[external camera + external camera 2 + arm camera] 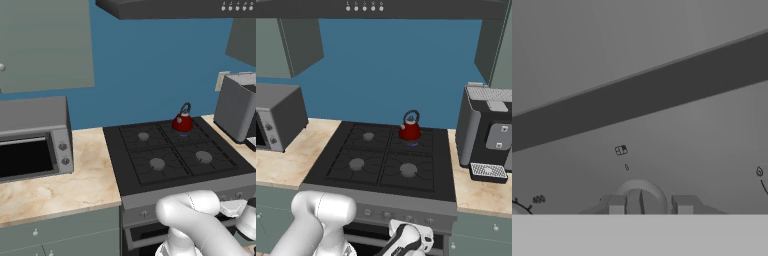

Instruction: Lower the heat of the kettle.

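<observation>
The gripper (649, 205) was right up at a round grey knob (639, 192) on the stove's front panel (662, 145), its fingers apart with the knob between them. It should close snugly on the knob and turn slowly, a little at a time. The kettle (182, 120) was small, round and shiny red, with a thin dark handle, sitting at the stove's (150, 172) back right corner.

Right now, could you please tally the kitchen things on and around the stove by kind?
Kettle: 1
Burners: 4
Toaster oven: 1
Coffee machine: 1
Range hood: 1
Total: 8
</observation>
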Available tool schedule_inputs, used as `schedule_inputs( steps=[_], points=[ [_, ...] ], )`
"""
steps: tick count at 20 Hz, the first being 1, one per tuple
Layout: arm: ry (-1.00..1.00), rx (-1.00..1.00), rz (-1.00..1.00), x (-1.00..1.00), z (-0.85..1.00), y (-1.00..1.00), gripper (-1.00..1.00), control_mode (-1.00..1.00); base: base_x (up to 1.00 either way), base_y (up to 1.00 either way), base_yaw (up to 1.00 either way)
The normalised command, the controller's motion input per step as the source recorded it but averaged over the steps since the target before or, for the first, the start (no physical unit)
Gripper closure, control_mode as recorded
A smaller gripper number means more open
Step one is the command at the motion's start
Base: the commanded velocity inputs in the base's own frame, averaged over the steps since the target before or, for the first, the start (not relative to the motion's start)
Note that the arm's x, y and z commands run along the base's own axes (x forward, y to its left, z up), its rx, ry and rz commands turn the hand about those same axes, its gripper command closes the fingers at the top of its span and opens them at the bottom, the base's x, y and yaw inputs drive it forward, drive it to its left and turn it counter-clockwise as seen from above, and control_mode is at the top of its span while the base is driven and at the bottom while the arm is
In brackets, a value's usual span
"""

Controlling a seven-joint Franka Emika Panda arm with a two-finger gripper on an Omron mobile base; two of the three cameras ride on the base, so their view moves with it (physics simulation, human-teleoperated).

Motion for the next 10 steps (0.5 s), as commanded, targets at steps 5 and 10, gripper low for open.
schedule_inputs(
  steps=[5, 10],
  points=[
    [-0.08, 0.05, 0.0, -0.04, 0.0, 0.0, 1.0, -1.0, 0.0, 0.0, 0.0],
    [-0.06, 0.11, 0.0, -0.03, 0.0, 0.0, 1.0, -1.0, 0.0, 0.0, 0.0]
  ],
)
